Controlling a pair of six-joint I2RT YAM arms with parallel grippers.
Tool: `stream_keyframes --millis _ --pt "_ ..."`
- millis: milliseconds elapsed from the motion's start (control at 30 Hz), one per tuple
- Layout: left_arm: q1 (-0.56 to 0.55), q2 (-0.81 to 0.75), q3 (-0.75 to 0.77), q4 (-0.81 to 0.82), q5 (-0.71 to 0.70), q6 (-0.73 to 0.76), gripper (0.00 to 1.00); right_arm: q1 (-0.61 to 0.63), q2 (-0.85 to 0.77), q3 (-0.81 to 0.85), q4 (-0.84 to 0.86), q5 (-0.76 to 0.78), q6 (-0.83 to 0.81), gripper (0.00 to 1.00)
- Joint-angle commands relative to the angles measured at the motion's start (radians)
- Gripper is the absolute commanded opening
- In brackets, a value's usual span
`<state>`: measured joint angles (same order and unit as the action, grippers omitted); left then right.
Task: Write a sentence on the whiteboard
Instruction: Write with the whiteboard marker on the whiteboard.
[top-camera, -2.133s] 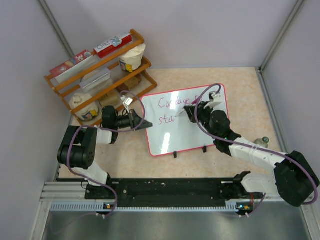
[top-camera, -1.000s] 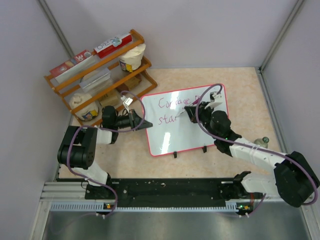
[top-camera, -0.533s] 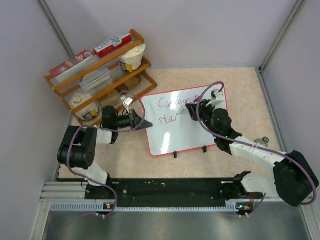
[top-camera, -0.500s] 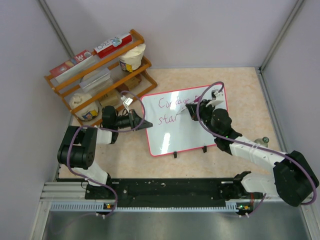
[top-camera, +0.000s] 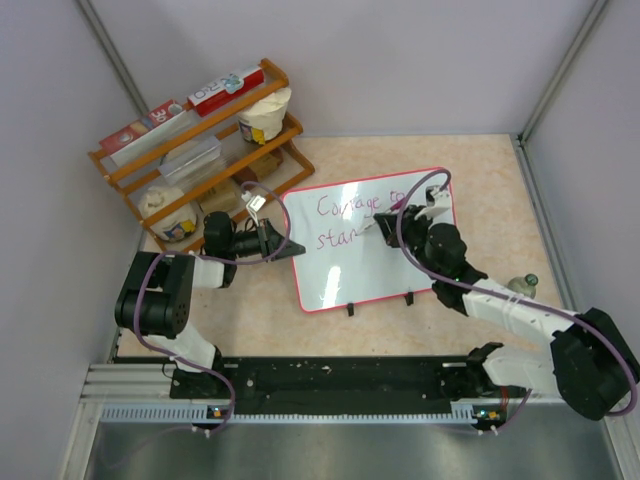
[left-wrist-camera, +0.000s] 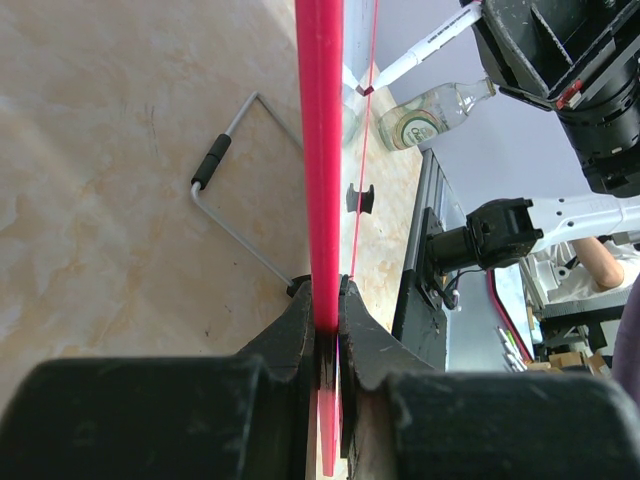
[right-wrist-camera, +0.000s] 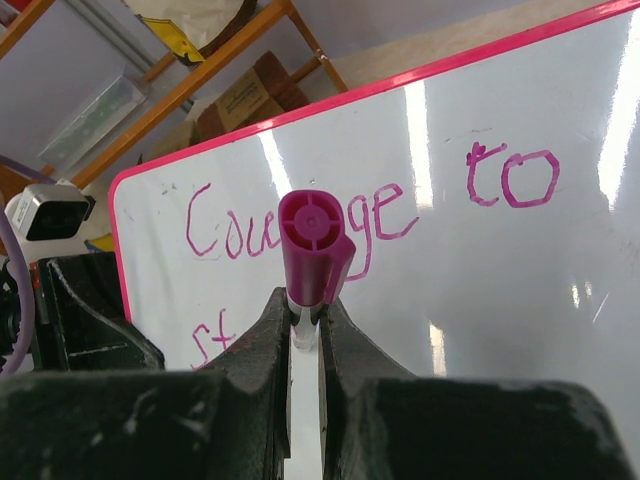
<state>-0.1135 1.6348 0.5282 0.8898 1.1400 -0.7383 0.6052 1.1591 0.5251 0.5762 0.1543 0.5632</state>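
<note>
The whiteboard with its pink-red rim lies tilted on the table. On it the sentence reads "Courage to" in purplish-pink, with "stan" started below. My left gripper is shut on the board's left edge, seen edge-on as a red strip between the jaws of the gripper. My right gripper is over the middle of the board, shut on a white marker with a purple cap; the gripper holds its barrel. The marker tip touches the board at the end of the second line.
A wooden rack with cups and boxes stands at the back left, close behind the left gripper. A small bottle lies right of the board beside the right arm. Two black clips sit at the board's near edge, and a wire stand sticks out behind it.
The right gripper has carried the marker to the right along the second line, which has grown from "sta" to "stan". The left gripper and the board have not moved.
</note>
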Motion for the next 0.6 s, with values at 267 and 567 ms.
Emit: stream_keyframes --millis 267,567 --pt "0.000 0.000 0.010 0.035 -0.059 0.056 0.00 -0.008 -0.050 -0.051 -0.016 -0.012 0.012 0.00" --pt "0.000 0.000 0.010 0.035 -0.059 0.056 0.00 -0.010 -0.096 -0.013 -0.021 -0.016 0.029 0.00"
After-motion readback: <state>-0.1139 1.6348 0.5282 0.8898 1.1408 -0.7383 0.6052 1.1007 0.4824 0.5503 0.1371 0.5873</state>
